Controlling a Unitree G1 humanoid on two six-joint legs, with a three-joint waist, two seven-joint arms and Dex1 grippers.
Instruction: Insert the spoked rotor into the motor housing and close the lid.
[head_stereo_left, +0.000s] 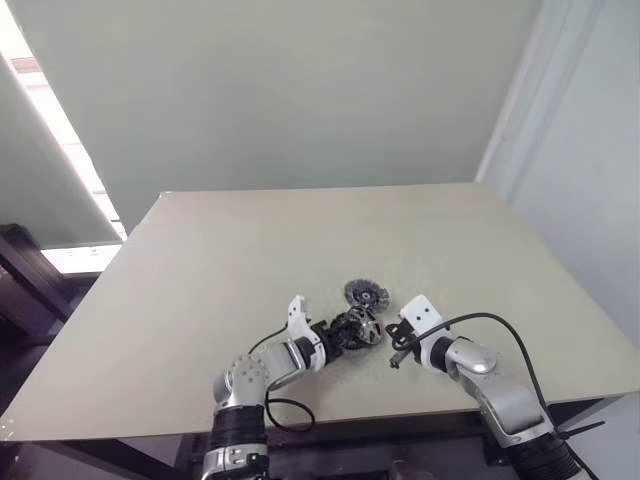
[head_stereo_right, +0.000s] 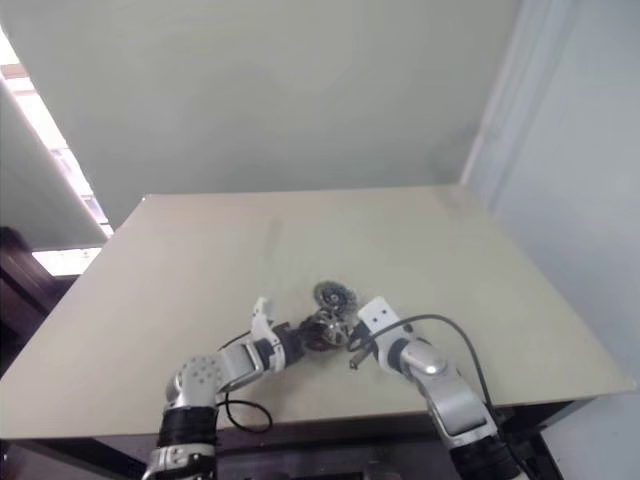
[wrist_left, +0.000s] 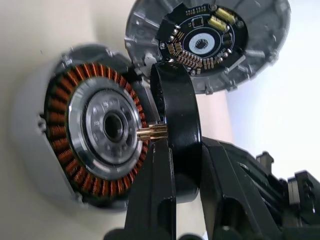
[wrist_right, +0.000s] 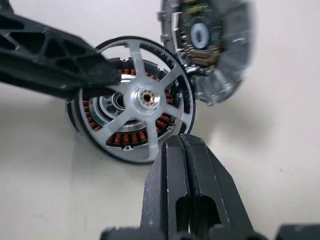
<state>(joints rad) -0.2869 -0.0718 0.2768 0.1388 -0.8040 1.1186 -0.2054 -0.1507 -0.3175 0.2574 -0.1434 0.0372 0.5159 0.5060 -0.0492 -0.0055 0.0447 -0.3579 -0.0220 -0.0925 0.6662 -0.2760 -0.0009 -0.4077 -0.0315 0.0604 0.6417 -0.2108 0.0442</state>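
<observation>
Left wrist view shows the left gripper (wrist_left: 186, 165) pinching the spoked rotor (wrist_left: 176, 120) by its rim, right beside the motor housing (wrist_left: 95, 130) — near the lid (wrist_left: 240, 55). The right gripper (wrist_right: 182, 150) is pressed together, holding nothing. If tilted, the rotor could jam or slip.

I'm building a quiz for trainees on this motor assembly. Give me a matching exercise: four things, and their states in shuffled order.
Things:
1. spoked rotor
2. motor housing
3. lid
4. right gripper

States:
A. shut, holding nothing
B. circuit-board face showing, beside the housing
C. gripped at its rim by the left gripper
D. copper windings exposed, on the table

Pairs: 1-C, 2-D, 3-B, 4-A
</observation>
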